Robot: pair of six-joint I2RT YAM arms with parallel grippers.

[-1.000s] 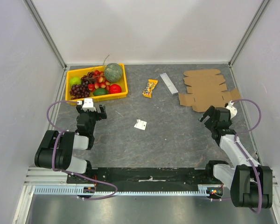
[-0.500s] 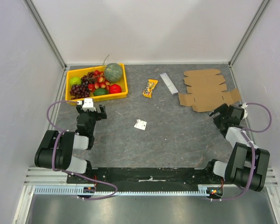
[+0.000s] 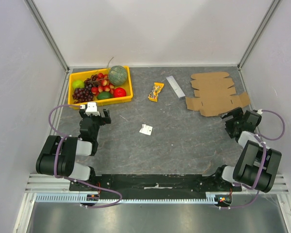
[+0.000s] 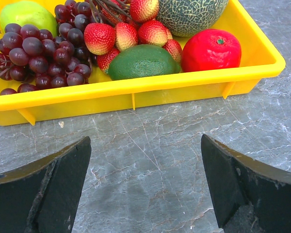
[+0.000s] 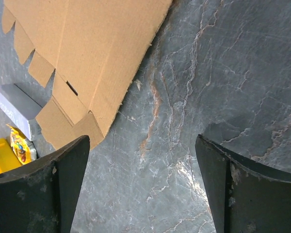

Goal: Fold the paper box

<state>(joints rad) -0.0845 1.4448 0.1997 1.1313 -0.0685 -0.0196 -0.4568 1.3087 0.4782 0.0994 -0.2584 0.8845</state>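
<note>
Paper box (image 3: 214,94) (an unfolded sheet) lies flat at the worktop's (image 3: 184,141) far right. The right claw (image 3: 232,118), jaws spread and empty, is near its front edge. The left claw (image 3: 98,112) is likewise spread.

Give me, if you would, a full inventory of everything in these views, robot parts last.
paper box: one, brown, flat unfolded sheet, far right of table
fruit tray: one, yellow, far left
fruit: a mixed heap, green, red, purple, inside the tray
snack packet: one, yellow-orange, far centre
bar: one, grey, between packet and box
paper scrap: one, white, table centre
table: one, dark grey marbled
left end effector: one, black, open, near the tray
right end effector: one, black, open, near the box's edge
</note>
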